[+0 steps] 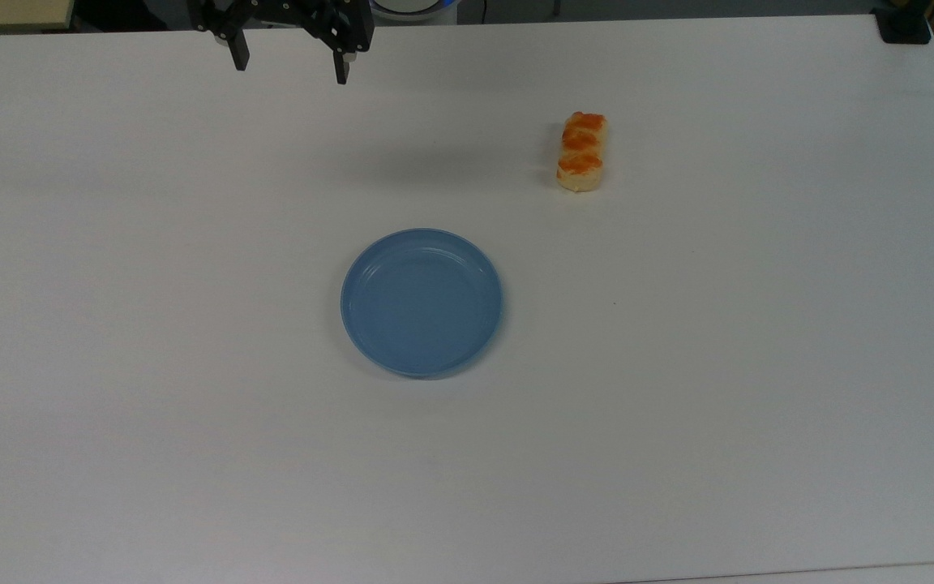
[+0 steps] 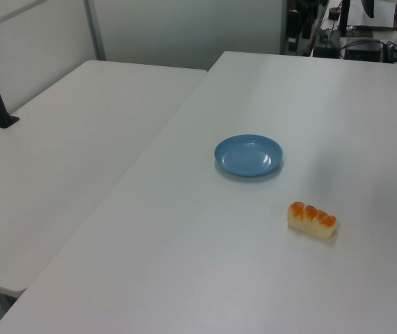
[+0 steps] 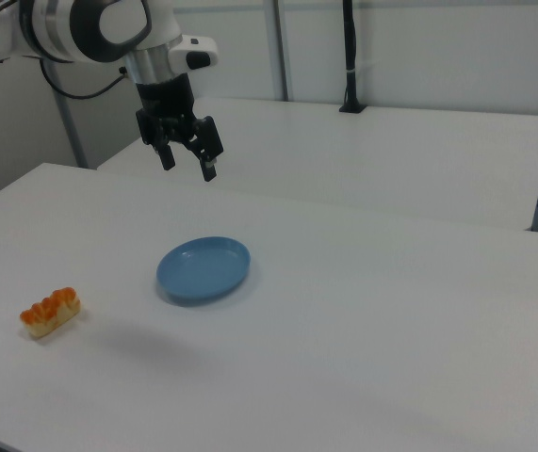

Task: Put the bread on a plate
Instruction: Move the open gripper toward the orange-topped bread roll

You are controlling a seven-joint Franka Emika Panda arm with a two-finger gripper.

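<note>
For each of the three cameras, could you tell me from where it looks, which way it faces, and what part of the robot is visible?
Top view: high above, looking down at the table; open gripper at the upper edge.
Left view: raised at one table side, the bread near, the plate beyond.
Right view: raised at the opposite side, arm and gripper above the plate, the bread at the right view's left.
Shared: all show plate and bread.

Top view: gripper [image 1: 289, 66] cut off by the upper edge, only its lower body and two fingers in frame; arm above out of frame. Desk [image 1: 191, 454] runs past the left, right and bottom edges. Right view: arm [image 3: 24, 33] cut by the left edge. Left view: far clutter [image 2: 351, 35] too small to identify.
</note>
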